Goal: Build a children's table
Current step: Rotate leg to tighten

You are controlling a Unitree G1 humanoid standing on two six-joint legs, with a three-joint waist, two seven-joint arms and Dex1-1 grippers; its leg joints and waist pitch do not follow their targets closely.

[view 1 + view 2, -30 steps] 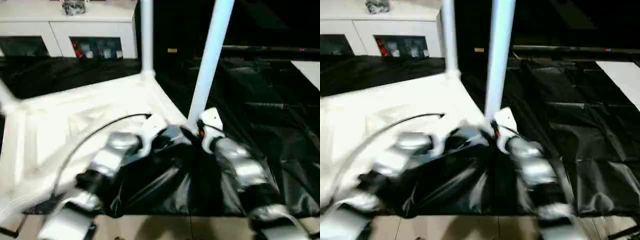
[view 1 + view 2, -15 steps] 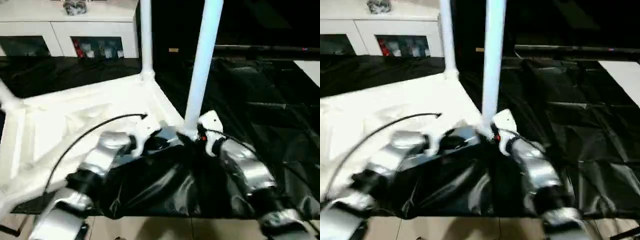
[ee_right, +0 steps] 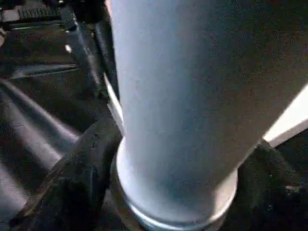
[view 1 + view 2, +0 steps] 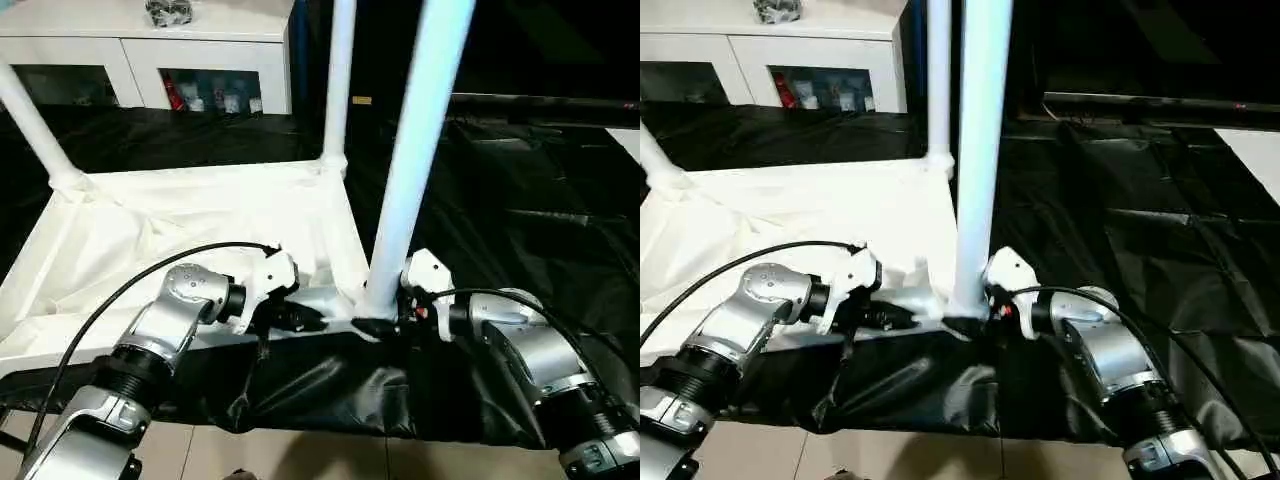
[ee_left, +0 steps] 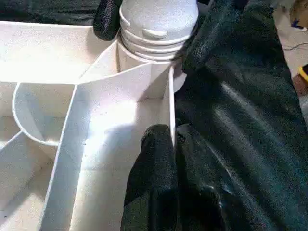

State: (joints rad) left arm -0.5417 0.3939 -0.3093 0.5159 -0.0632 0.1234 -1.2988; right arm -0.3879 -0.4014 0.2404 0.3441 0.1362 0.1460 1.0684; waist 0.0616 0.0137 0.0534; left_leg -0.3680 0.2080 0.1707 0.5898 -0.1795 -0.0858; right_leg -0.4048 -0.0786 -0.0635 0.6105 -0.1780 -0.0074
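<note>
Standing upright, near leg point(image 4: 412, 160), fingers point(image 3: 72, 178) clamping its base

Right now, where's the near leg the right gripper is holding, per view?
Left eye: near leg, centre-right, rising from the near corner.
Right eye: centre.
Left wrist: its ribbed base, in the corner socket.
Right wrist: shaft.
Shared landmark: right gripper around the base.

Our head cameras look forward and down; our wrist cameras sit close on the near leg point(image 4: 405, 190), which all share.
</note>
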